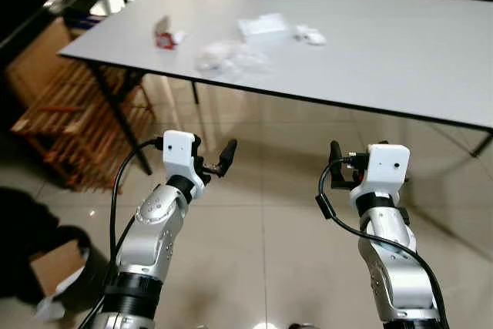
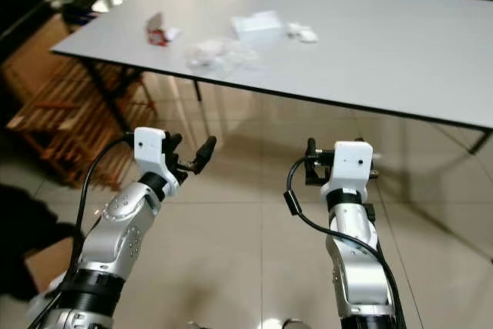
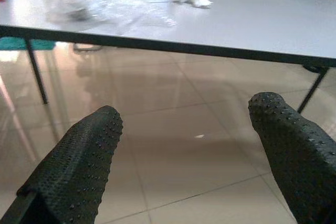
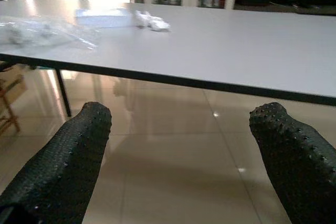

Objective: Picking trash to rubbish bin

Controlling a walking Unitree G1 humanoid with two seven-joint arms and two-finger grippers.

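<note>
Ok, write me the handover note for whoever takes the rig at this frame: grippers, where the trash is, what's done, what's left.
Left gripper: open, empty, held over the floor short of the table.
Right gripper: open, empty, likewise short of the table edge.
Trash, all on the table: red carton, crumpled plastic wrap, flat white packet, tissue wad.
Done: nothing picked yet.
Left: step closer, pick each piece, carry it to the bin. A dark container stands on the floor at the robot's left; can't confirm it's the bin.

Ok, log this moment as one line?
left gripper open, empty | right gripper open, empty | both short of table | crumpled plastic wrap untouched
</note>
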